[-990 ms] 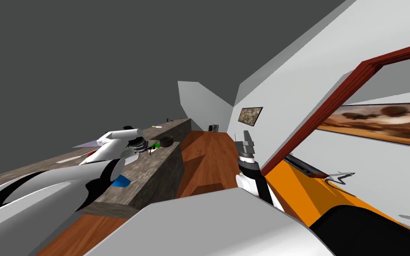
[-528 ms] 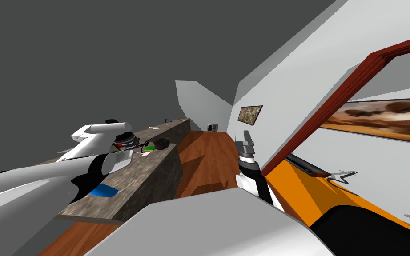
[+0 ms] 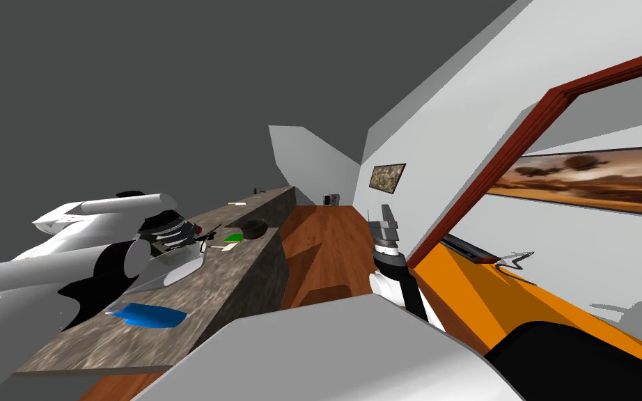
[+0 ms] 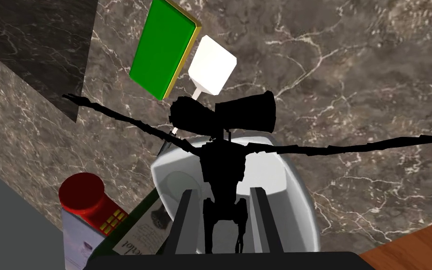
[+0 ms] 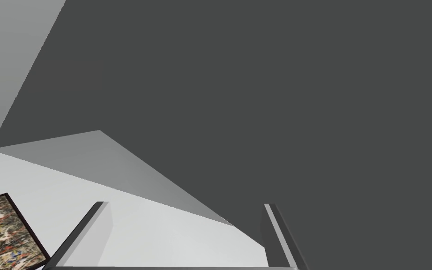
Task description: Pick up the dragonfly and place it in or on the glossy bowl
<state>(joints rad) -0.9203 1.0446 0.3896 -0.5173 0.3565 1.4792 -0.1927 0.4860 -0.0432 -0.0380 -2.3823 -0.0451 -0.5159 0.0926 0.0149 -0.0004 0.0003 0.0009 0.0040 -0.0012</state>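
Note:
A black dragonfly (image 4: 222, 164) with long thin wings hangs between the fingers of my left gripper (image 4: 223, 220), which is shut on its body. Directly below it on the marbled brown counter (image 4: 360, 84) sits a light grey glossy bowl (image 4: 287, 197). In the head view the left gripper (image 3: 173, 233) is over the counter (image 3: 229, 285), with a dark wing (image 3: 209, 231) sticking out and the pale bowl (image 3: 173, 270) beneath. My right gripper (image 3: 384, 214) stands open and upright above the wooden floor, away from the counter.
Beside the bowl are a red-capped carton (image 4: 86, 197), a lying bottle (image 4: 140, 229), a green book (image 4: 163, 47) and a white flat-headed tool. A blue object (image 3: 149, 315) lies nearer me. A dark round bowl (image 3: 253, 227) sits farther along the counter. An orange surface (image 3: 521, 299) is at my right.
My left arm has drawn back along the counter toward me, away from the dark bowl, carrying the dragonfly. My head view has shifted too. The right arm is unchanged.

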